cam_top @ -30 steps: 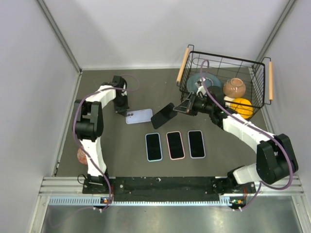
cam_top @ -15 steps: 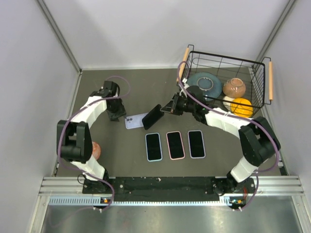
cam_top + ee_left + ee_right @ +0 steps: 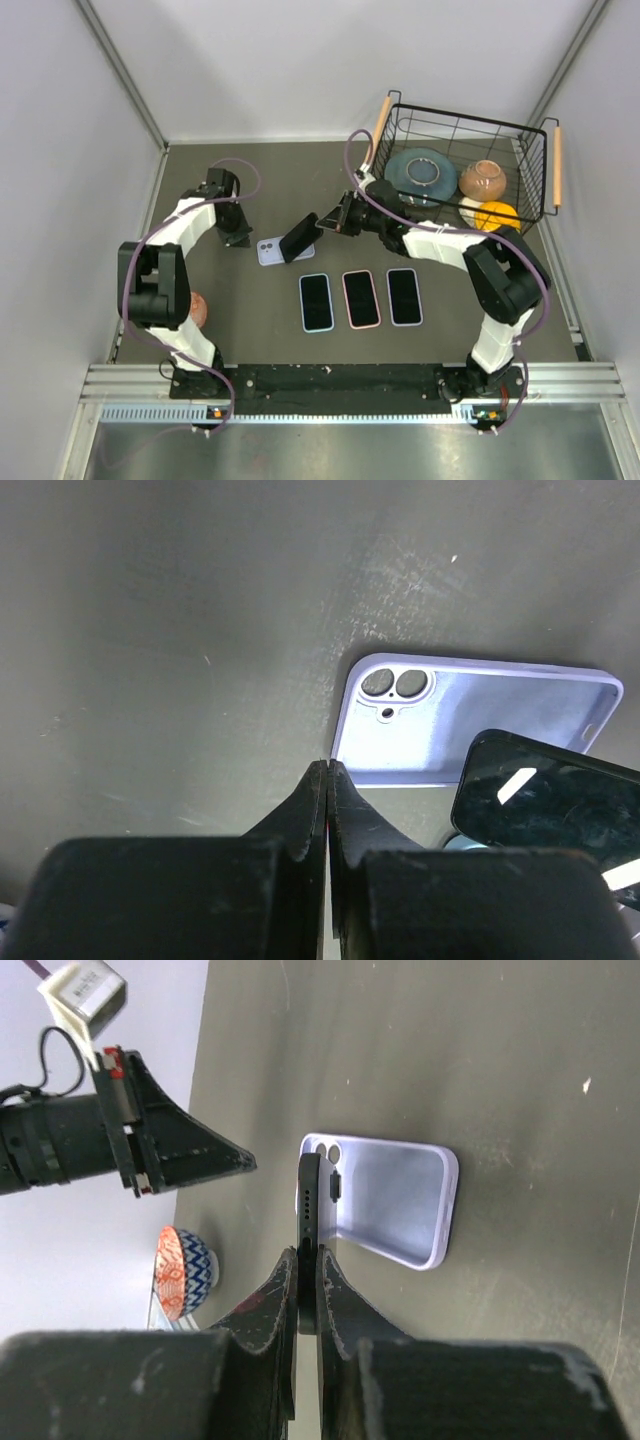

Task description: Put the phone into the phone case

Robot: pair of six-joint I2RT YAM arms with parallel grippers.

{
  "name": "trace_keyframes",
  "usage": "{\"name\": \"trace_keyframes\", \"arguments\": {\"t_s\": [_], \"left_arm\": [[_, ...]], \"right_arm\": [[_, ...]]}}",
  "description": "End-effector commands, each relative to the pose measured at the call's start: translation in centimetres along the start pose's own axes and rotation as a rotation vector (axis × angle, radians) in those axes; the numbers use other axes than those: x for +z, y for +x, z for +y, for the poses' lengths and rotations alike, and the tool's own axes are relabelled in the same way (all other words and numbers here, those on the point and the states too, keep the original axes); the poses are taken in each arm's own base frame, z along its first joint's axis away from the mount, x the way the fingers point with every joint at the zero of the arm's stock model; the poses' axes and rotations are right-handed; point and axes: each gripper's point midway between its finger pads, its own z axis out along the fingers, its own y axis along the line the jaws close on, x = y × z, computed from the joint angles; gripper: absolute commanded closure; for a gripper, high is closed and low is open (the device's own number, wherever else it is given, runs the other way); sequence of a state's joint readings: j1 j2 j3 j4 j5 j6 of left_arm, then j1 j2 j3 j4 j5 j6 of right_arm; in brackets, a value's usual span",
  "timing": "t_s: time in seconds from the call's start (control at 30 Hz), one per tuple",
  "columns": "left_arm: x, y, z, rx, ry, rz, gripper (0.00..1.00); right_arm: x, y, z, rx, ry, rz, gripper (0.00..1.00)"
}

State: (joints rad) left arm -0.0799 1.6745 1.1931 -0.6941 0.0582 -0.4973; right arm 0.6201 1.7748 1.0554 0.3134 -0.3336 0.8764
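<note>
Plain white walls (image 3: pixel 300 60) enclose a dark grey tabletop (image 3: pixel 300 185)

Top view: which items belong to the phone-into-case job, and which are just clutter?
Job: phone, gripped by the right gripper; lilac phone case; left gripper, shut beside it.
Clutter: three phones in a row; wire basket holding plate and bowls; patterned bowl at the left edge.

Black wire basket (image 3: pixel 531 165), upper right: blue-grey plate (image 3: pixel 420 168), brown bowl (image 3: pixel 482 180), orange bowl (image 3: pixel 497 215) inside. Three dark-screened phones (image 3: pixel 361 298) in row, centre.
</note>
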Motion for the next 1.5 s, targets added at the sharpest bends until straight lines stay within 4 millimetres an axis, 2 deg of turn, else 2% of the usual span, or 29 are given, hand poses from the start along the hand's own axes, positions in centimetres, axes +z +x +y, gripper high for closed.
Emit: {"name": "trace_keyframes", "arguments": {"t_s": [0.0,0.1,0.3,0.63,0.93,1.07,1.2,1.33,1.47], "left_arm": [[1.4,0.4,-0.3,-0.025,0.014,0.047,1.0],[2.6,1.8,0.4,-0.037,-0.013,0.11,1.0],[4.0,3.1,0.8,-0.05,-0.017,0.164,1.0],[4.2,3.5,0.2,-0.051,0.02,0.186,1.0],[4.3,4.0,-0.1,-0.056,0.042,0.2,1.0],[4.4,4.3,0.1,-0.06,0.032,0.207,1.0],[4.1,3.7,0.6,-0.051,0.002,0.202,1.0],[2.8,0.5,2.7,-0.068,-0.094,0.101,1.0],[2.3,-1.6,4.2,-0.113,-0.129,0.061,1.0]], "right_arm": [[1.5,-2.2,2.1,0.01,-0.073,-0.073,1.0],[2.0,-2.1,1.8,0.01,-0.07,-0.078,1.0],[3.3,-1.2,1.0,0.026,-0.06,-0.064,1.0],[4.6,0.4,0.2,0.046,-0.056,-0.048,1.0],[5.8,2.5,0.4,0.043,-0.057,-0.023,1.0],[6.6,3.3,1.3,0.03,-0.067,-0.002,1.0],[7.3,4.5,1.3,-0.007,-0.08,0.043,1.0],[6.9,5.5,0.7,-0.055,-0.079,0.078,1.0],[6.7,6.4,0.3,-0.057,-0.084,0.123,1.0]]}}
